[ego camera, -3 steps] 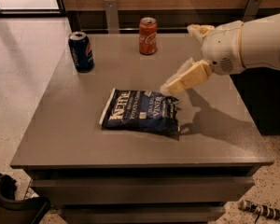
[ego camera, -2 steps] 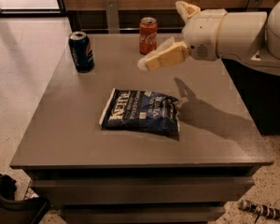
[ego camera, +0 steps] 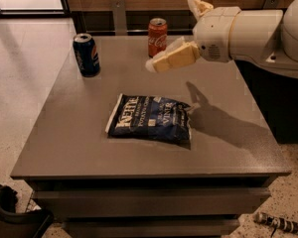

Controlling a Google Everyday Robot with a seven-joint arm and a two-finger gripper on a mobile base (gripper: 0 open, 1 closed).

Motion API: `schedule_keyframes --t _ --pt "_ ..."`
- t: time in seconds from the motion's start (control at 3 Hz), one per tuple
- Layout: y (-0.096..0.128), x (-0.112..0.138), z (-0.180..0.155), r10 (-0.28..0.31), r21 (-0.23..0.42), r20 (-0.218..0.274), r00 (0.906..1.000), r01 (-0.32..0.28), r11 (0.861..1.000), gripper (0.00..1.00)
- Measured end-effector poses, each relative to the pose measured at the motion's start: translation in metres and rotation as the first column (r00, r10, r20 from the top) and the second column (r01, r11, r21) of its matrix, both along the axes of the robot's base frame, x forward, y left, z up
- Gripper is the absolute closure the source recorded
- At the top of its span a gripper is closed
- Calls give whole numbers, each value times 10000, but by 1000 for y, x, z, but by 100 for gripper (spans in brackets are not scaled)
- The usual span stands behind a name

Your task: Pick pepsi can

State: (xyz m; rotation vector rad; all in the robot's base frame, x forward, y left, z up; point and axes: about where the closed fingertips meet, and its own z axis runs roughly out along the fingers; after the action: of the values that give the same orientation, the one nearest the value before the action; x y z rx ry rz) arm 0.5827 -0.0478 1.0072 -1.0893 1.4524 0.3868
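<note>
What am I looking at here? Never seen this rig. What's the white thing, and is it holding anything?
This is one camera view looking down at a grey table; where the camera is mounted is not known. The big white thing coming in from the right is the robot's single arm. The cream-coloured part at its tip is the gripper, the part that grasps. It hangs above the table's far side, just in front of a red cola can.

Three things rest on the table: that red can at the back, a dark blue pepsi can at the back left, and a flat dark blue chip bag in the middle. The pepsi can is the one to be picked. Nothing is held; the pepsi can stands well left of the gripper.
</note>
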Motion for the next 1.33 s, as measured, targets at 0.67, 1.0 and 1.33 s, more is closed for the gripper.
schedule_keyframes --t 0.67,1.0,1.33 --pt "53 48 -41 551 574 -1057 9929 -492 9971 0" --pt "88 84 -57 842 994 -1095 9904 -734 9923 0" --pt "137 126 -75 1483 1459 -1124 9825 -1313 9805 0"
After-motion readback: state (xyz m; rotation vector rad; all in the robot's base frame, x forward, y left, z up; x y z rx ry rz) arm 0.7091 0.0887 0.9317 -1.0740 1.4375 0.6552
